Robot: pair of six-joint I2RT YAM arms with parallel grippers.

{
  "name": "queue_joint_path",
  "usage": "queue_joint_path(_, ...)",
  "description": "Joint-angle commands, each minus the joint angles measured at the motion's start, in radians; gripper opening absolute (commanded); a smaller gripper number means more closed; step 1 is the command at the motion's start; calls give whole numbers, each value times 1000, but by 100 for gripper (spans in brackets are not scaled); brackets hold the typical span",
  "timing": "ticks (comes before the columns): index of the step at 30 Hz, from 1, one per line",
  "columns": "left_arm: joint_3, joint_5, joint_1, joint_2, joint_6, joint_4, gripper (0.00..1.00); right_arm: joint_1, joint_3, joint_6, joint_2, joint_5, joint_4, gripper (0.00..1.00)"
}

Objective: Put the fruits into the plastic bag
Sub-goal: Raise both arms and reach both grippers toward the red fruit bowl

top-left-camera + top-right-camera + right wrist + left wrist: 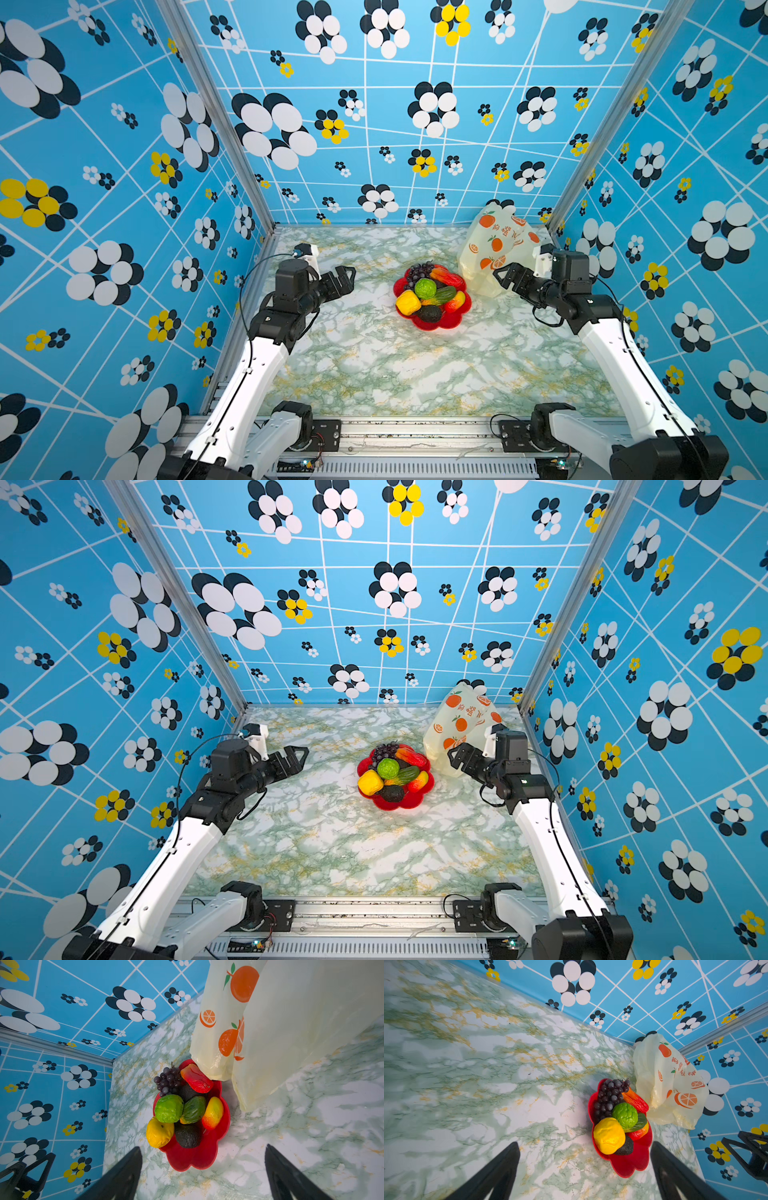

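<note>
Black and spread wide, the jaws of the right gripper (502,277) hold nothing; the right wrist view shows only bare table (374,365) and part of a dish rim between them. The plastic bag (494,245), a pale-yellow film slumped on its base, stands directly ahead of the fingertips and just beside them. Whether the fingertips touch the film cannot be told in both top views. The bag's long axis runs from the table upward and away from this gripper, toward the back corner of the enclosure, where its upper part leans. No open mouth and no handle loop can be made out, so the entry for the fruit is judged not yet prepared. Farther inward from the right gripper, past the bag's lower corner, lies the red dish (448,323) with the fruits (426,290) heaped on it. The bag's lower edge meets or overhangs the dish rim on the far side; which of the two cannot be told. Farthest across, beyond the dish, the left gripper (349,277) hangs released and empty, pointing at the heap. The dish sits between the two grippers, somewhat nearer the right one. Judgement: the right arm is better placed for the bag, the left for the fruit.
</note>
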Motion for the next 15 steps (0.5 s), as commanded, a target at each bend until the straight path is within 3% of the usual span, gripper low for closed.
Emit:
queue_joint_path(1, 47, 21, -62, 58, -10, -1, 99, -6, 1, 16, 23, -58, -13, 91)
queue_joint_path(9, 88, 80, -161, 216, -19, 48, 99, -4, -101, 71, 79, -118, 76, 76)
queue_joint_path(15, 89, 130, -178, 310, -48, 77, 99, 14, -133, 94, 163, -147, 116, 64)
